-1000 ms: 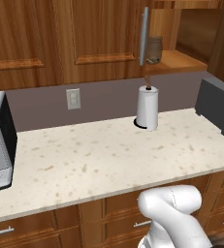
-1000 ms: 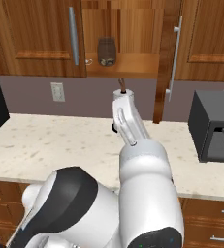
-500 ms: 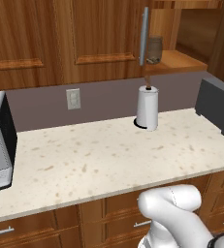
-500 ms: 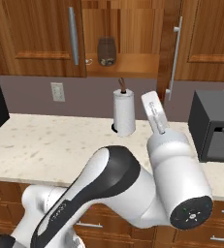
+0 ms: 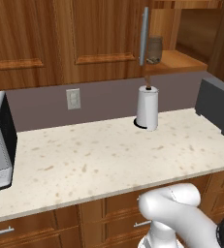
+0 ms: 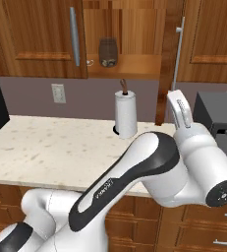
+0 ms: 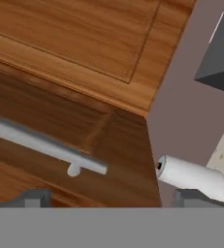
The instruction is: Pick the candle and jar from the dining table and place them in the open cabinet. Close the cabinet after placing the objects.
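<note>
jar (image 6: 107, 51) on open cabinet (image 6: 134, 66) shelf | fingers (image 7: 33, 197) spread wide, holding nothing, near door handle (image 7: 45, 145) | risk: fingers may slip off handle, door stays open

Jar (image 6: 107, 52): tallish see-through brownish glass jar, upright on the open cabinet's (image 6: 134, 66) wooden shelf, upper centre of right base view; in left base view it sits upper right (image 5: 154, 50), partly behind a silver bar handle. Cabinet: warm brown wood, panelled doors, long vertical silver handles; door open and edge-on at centre right in right base view. Hand view: door panel (image 7: 74, 43) fills upper left.
</note>
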{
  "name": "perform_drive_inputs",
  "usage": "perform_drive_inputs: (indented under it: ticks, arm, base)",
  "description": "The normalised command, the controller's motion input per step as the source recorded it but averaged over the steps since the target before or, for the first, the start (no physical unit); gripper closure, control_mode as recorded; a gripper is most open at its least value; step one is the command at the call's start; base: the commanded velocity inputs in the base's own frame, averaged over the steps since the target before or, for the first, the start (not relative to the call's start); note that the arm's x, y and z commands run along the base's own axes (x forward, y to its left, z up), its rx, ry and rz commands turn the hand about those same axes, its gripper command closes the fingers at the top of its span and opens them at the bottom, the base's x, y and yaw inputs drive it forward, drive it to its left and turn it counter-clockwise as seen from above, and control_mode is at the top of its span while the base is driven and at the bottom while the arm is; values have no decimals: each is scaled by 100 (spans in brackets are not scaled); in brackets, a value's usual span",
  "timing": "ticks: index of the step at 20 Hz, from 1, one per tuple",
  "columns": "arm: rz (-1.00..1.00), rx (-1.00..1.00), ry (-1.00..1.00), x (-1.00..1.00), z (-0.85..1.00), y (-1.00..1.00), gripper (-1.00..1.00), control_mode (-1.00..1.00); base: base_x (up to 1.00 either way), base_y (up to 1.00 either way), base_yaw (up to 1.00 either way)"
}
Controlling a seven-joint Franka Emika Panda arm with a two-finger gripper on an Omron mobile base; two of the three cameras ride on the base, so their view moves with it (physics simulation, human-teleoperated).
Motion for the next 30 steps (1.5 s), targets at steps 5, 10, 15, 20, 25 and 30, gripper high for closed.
perform_drive_inputs:
  ticks: [5,10,15,20,25,30]
  arm:
    - [7,1,0,54,-3,-30,-100,-100]
    - [6,1,0,54,0,-14,-100,-100]
    - [7,1,0,46,-1,-2,-100,-100]
    - [7,1,0,20,-5,0,-100,-100]
    - [8,0,0,2,0,5,-100,-100]
    - [8,0,0,0,0,31,-100,-100]
  base:
    - [0,0,0]
    - [0,0,0]
    - [0,0,0]
    - [0,0,0]
    - [0,0,0]
    - [0,0,0]
